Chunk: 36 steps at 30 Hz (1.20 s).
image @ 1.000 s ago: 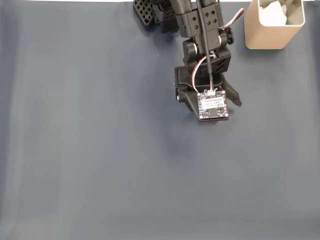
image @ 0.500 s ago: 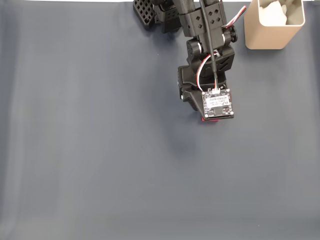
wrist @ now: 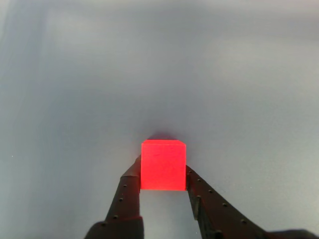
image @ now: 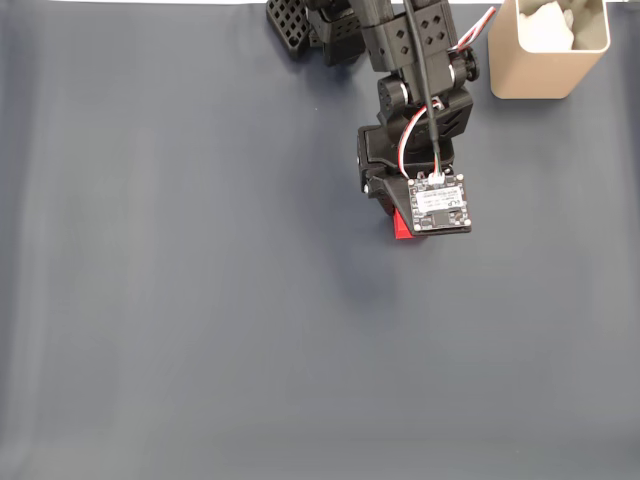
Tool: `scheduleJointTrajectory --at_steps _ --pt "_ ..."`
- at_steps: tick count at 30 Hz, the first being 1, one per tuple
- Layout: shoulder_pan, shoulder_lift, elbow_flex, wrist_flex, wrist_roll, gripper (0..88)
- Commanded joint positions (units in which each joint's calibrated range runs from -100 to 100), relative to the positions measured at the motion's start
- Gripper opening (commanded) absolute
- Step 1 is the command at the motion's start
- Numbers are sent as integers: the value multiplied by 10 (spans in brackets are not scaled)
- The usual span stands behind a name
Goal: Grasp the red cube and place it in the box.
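With the jaws clenched on the red cube (wrist: 163,165) just above the table (image: 200,300), the gripper (wrist: 163,183) was mid-grasp, and the next move likely called for lifting toward the box (image: 547,50).

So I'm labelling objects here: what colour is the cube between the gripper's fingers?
Bright red, plain; the cube shows best in the wrist view.

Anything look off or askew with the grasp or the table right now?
Nothing stands out. In the wrist view the red cube sits squarely between the end effector fingers, not tilted. The box stands upright at the fixed view's top right, with something whitish inside.
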Motion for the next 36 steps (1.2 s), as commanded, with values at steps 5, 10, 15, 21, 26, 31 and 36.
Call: scheduleJointTrajectory --at_steps 5,10,15,21,26,31,36 --pt "-2 -21 -52 25 19 2" --pt "-7 -55 -67 53 39 2" --pt "-26 -100 -94 112 47 2" --pt "-67 -124 -167 219 42 2" --pt "-105 -146 -211 277 42 2" --pt "-131 -164 -249 323 44 2" --pt "-158 -181 -291 366 50 2"
